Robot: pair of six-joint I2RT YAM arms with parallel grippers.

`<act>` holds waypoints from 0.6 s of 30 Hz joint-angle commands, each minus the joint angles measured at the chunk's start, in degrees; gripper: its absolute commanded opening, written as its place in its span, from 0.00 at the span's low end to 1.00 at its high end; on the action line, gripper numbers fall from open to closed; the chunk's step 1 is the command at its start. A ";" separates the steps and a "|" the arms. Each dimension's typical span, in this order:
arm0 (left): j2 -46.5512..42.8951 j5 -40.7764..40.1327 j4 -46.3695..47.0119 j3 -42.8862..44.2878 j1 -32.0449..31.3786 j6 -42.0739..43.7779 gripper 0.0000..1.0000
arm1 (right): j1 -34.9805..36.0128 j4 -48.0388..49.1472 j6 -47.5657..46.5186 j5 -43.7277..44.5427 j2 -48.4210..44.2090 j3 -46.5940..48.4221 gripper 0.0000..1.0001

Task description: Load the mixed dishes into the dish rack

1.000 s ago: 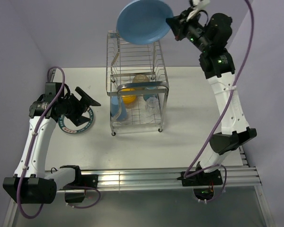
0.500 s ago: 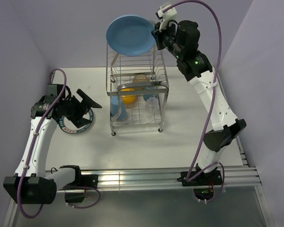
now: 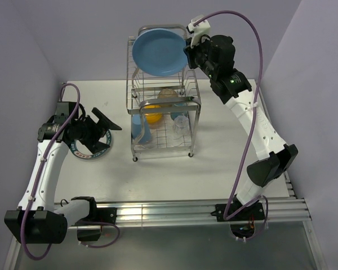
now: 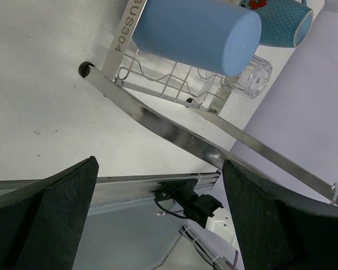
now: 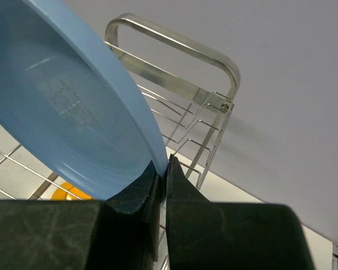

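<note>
Right gripper pinches blue plate by its rim, frame top, over dish rack; I want it lowered edge-on into an upper slot; left gripper gapes idle.

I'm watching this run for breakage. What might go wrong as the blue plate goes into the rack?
1. The right tool pinches the blue plate only at its rim, so the plate may pivot or slip out.
2. The plate hangs tilted at the top of the dish rack, near its looped handle, and may knock the wires rather than enter a slot.
3. A dropped plate could strike the clear glass on the lower tier.
</note>
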 commanded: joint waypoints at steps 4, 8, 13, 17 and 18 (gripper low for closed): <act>-1.78 1.31 1.47 -0.47 -0.20 0.01 0.98 | 0.11 1.06 -1.25 0.64 -3.26 -2.64 0.00; -2.22 1.13 1.47 -0.82 -0.20 0.01 0.98 | 0.11 1.32 -1.69 0.64 -4.32 -4.93 0.00; -2.66 1.22 1.29 -1.09 -0.20 0.37 0.98 | 0.11 0.71 -1.69 0.56 -5.81 -7.21 0.00; -2.93 1.75 1.64 -2.14 -0.20 0.02 0.98 | 0.11 1.85 -1.25 0.64 -7.30 -9.68 0.00; -3.01 1.66 1.56 -2.32 -0.20 0.01 0.99 | 0.11 1.76 -0.99 0.64 -7.57 -9.85 0.00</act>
